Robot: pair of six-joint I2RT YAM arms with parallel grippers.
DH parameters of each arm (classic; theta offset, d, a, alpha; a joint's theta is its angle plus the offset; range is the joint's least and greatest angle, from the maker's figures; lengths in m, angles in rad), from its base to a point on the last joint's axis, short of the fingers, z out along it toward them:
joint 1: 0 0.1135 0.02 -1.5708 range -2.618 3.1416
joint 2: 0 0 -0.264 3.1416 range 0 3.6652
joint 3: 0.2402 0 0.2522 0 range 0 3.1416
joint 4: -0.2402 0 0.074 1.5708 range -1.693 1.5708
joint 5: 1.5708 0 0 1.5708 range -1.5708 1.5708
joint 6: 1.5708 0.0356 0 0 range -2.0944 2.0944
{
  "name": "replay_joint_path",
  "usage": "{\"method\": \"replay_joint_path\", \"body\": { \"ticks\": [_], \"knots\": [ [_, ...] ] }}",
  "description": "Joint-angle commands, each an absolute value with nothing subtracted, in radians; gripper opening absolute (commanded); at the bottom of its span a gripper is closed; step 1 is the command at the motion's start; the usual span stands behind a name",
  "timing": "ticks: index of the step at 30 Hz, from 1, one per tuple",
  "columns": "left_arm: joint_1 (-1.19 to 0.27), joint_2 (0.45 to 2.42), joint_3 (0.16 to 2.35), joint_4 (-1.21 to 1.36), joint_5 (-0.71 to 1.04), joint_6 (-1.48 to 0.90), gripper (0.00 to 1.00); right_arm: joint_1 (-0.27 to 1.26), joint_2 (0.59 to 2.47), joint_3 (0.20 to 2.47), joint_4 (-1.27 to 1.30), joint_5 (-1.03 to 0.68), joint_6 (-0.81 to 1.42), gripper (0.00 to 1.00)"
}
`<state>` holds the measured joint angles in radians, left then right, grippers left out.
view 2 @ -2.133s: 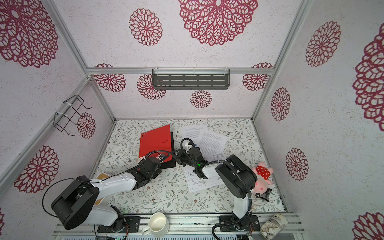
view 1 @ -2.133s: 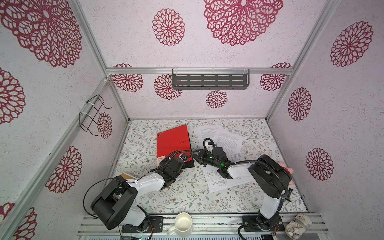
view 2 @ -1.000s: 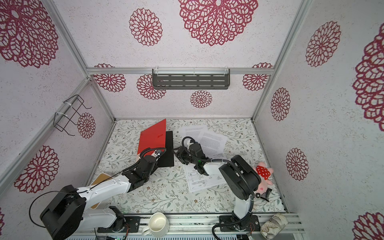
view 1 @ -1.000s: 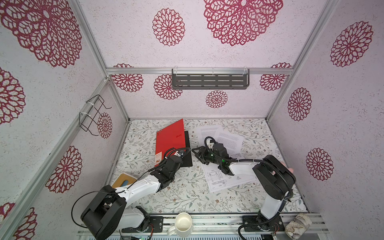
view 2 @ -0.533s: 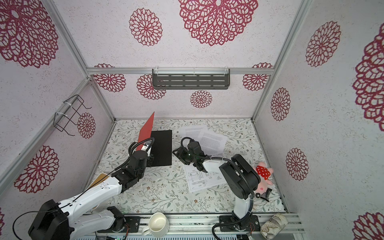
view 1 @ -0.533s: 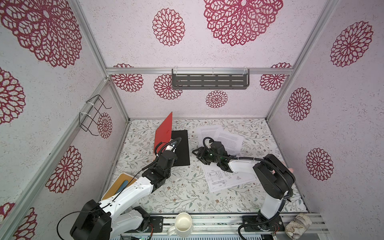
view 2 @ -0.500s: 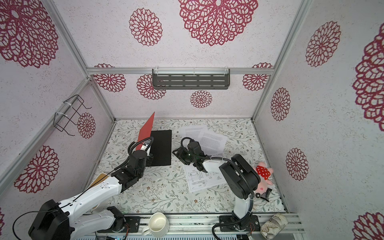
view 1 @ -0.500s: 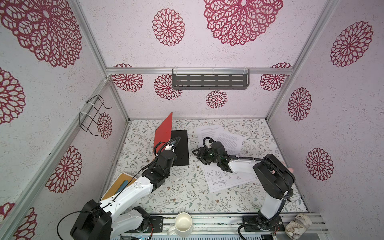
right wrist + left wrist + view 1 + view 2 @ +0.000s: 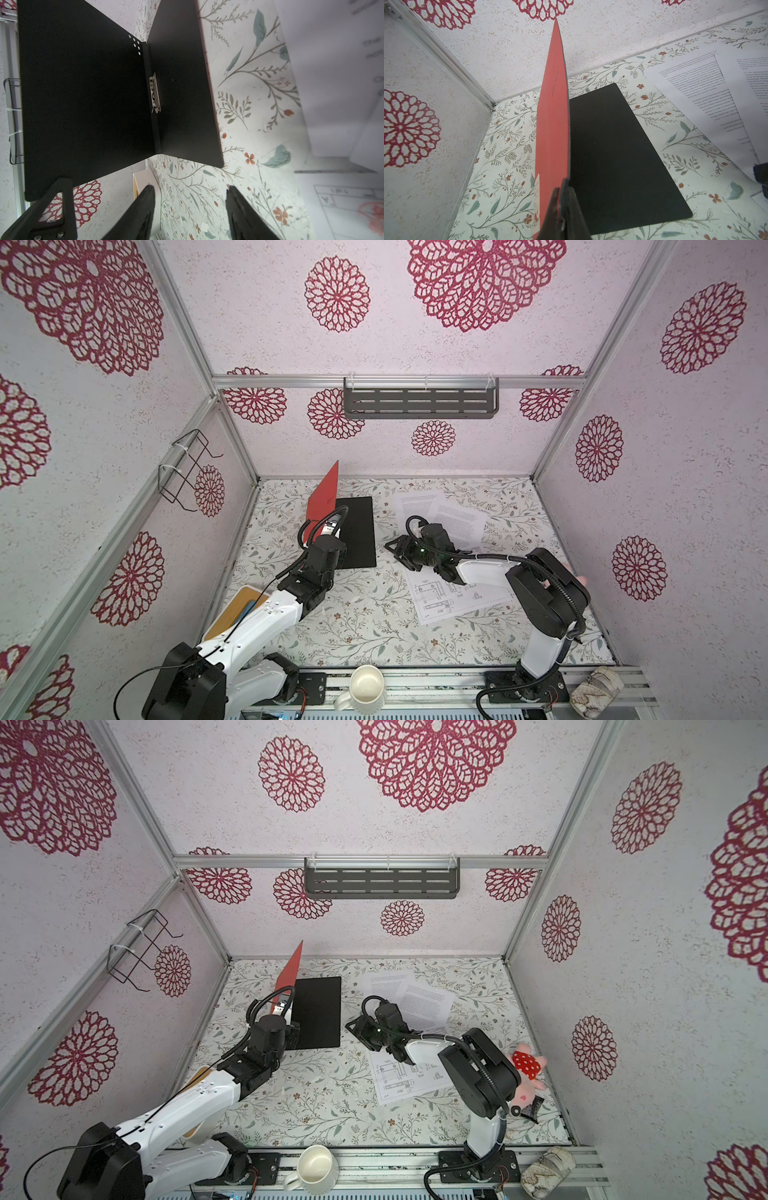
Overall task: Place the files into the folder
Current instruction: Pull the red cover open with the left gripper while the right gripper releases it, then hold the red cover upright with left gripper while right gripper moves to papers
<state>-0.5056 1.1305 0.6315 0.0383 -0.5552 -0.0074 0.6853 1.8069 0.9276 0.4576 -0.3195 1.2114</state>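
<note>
White drawing sheet (image 9: 457, 599) lies on the floral counter (image 9: 365, 626), nearer than the folder (image 9: 359, 526) and to its right. At the folder's near edge the left pincer (image 9: 564, 188) pinches the red cover (image 9: 322, 502) upright, its black inside showing. Just right of the folder the right pincer (image 9: 190, 190) hovers, spread and empty; two text sheets (image 9: 455, 518) lie farther right.

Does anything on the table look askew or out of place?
The red folder cover stands nearly upright, pinched by the left gripper; its black inner half lies flat. The white printed sheets lie overlapped, outside it.
</note>
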Motion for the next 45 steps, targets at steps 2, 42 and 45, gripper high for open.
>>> {"method": "replay_joint_path", "body": {
  "ticks": [2, 42, 45],
  "knots": [
    [-0.489, 1.07, 0.655, 0.043, -0.481, -0.065, 0.0, 0.683, 1.824, 0.984, 0.413, -0.331, 1.169, 0.58],
    [-0.385, 0.902, 0.743, -0.018, -0.374, -0.254, 0.0, 0.551, 1.708, 0.963, 0.287, -0.288, 1.061, 0.68],
    [-0.38, 0.904, 0.739, -0.012, -0.363, -0.274, 0.0, 0.524, 1.664, 0.939, 0.263, -0.28, 1.045, 0.69]
  ]
}}
